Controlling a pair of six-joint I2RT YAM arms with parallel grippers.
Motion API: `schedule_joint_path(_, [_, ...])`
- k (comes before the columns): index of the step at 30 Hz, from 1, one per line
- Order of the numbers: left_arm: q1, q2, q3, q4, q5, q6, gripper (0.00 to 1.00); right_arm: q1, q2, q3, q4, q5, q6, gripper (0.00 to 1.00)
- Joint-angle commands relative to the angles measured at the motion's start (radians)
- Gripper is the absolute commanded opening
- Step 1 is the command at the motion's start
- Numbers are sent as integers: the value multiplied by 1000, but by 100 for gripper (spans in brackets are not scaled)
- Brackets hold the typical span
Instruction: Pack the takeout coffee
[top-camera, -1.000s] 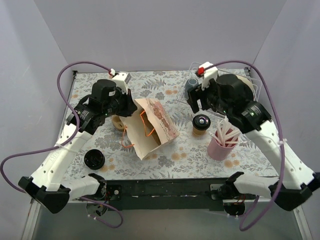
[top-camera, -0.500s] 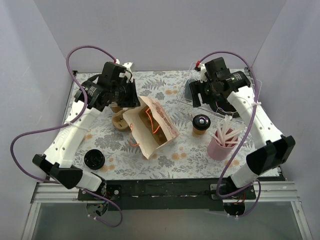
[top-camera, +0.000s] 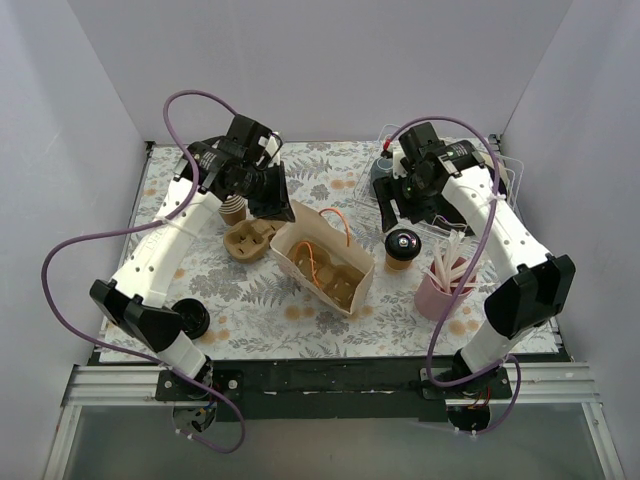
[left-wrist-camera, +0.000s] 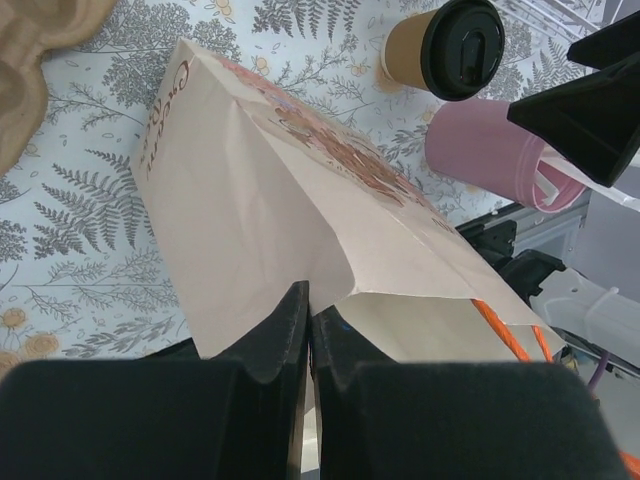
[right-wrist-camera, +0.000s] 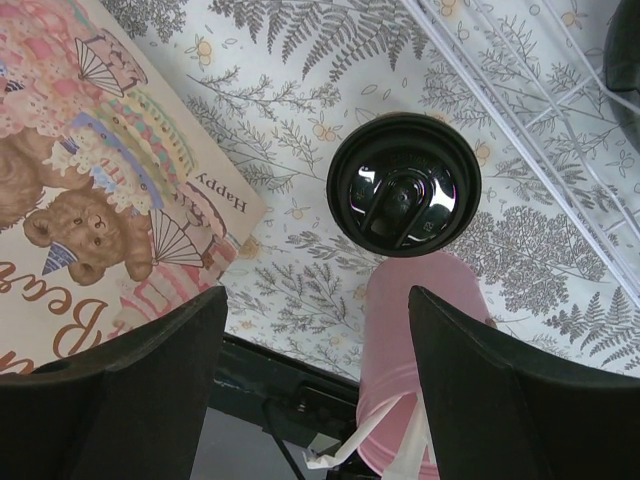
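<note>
The left tool pinches the top edge of the tall pale paper bag. The small brown paper cup with a black lid stands at the bag's 3 o'clock, below the right tool, which is spread wide.

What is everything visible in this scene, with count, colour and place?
paper bag: one, kraft with orange handles, centre, mouth open
takeout coffee: one, brown with black lid, right of the bag
pink cup: one, holding white sticks, near right
cup carriers: two, brown, one left of the bag and one inside it
paper cups: one stack, tan, behind the left carrier, partly hidden
round black object: one, near left
grey mug: one, far right, in the clear tray
left fingers: black, shut on the bag's rim
right fingers: black, open above the coffee
</note>
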Motion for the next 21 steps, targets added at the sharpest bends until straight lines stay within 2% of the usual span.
schedule_joint_path(1, [-2,-43,-11,-44,41,-11,8,-4,-63,-25,16,-24,17,81])
schedule_joint_path(2, [-3,-51,-29,-43,42,-7,19,-4,-71,-43,26,-22,17,81])
schedule_joint_path(5, [-3,-65,-52,-44,27,7,27,-4,-88,-61,33,-30,17,81])
schedule_joint_path(6, [-3,-68,-57,-43,19,15,33,-3,-88,-63,33,-35,18,81])
schedule_joint_path(10, [-3,-69,-60,-48,-42,85,41,-4,-103,-68,39,-39,23,81])
schedule_joint_path(14, [-2,-60,-71,-34,-164,128,51,-4,-114,-78,42,-39,21,80])
schedule_joint_path(18, [-3,-28,-31,-40,-191,128,54,-4,-126,-80,51,-44,0,80])
schedule_joint_path(21, [-3,-58,-72,-49,-174,125,54,-3,-128,-112,94,-41,-22,80])
